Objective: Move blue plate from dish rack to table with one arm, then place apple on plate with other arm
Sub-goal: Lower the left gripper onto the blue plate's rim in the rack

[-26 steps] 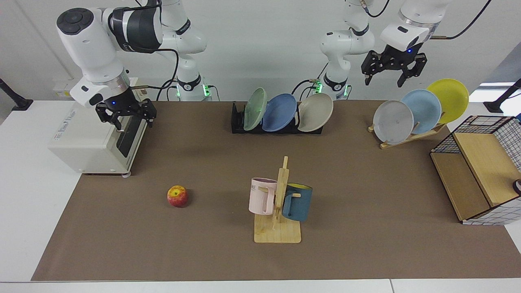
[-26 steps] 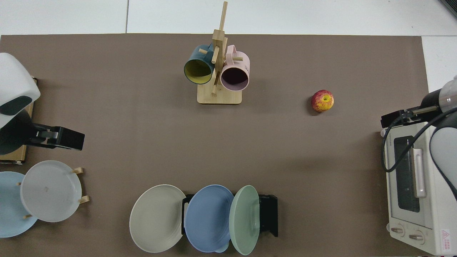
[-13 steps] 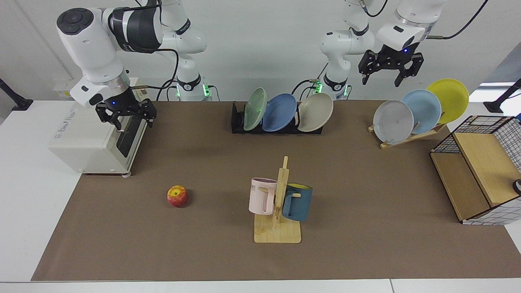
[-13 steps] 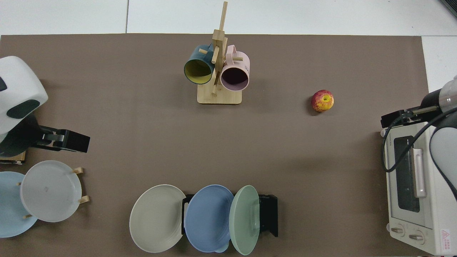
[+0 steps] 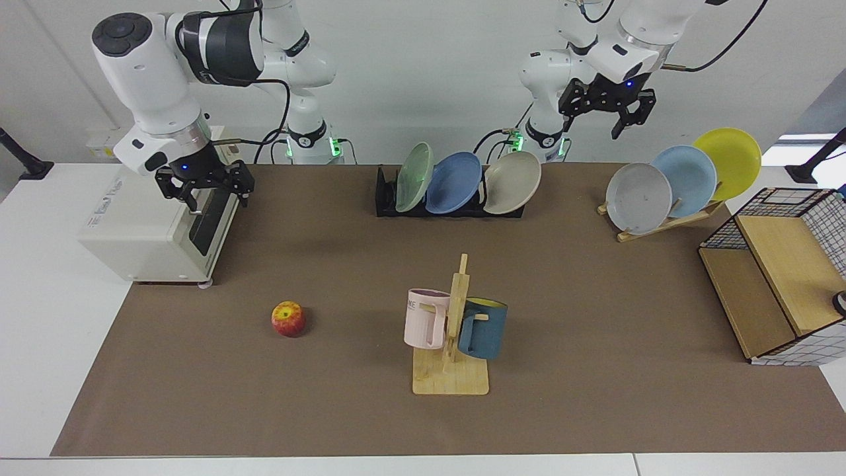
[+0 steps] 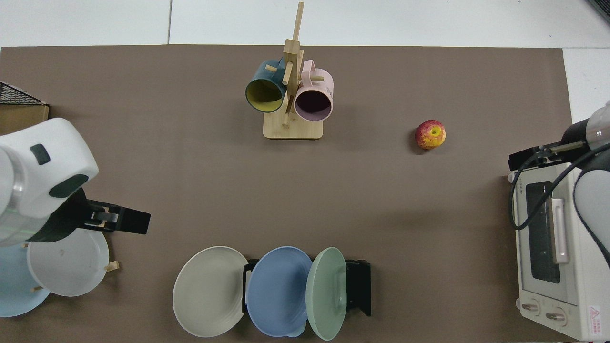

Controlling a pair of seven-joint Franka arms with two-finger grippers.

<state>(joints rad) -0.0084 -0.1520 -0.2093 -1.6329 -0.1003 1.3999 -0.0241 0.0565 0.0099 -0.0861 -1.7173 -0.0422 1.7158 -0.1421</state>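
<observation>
Facing view: the left gripper point(image 5: 607, 111), fingers apart and empty, has dropped a little and swung from above the wooden stand toward the dish rack point(image 5: 449, 206), where the blue plate point(image 5: 453, 182) still leans. I judge the reach is starting. The right gripper point(image 5: 205, 187), open, waits far off; the apple point(image 5: 288, 318) lies well in front.

Top view: the left gripper point(image 6: 125, 222) has advanced toward the dish rack point(image 6: 358, 288); blue plate point(image 6: 278, 290) and apple point(image 6: 430, 134) are unmoved.

One camera stands across the surface point(image 5: 595, 297) from the robots, raised and tilted down, taking in both arm bases, the back wall and the whole brown mat. The other hangs overhead, looking straight down from closer in, turned so the robots' side lies at its bottom edge. Both share the mat, dish rack point(image 5: 386, 195), mug tree point(image 6: 291, 71) and apple point(image 6: 430, 135).
</observation>
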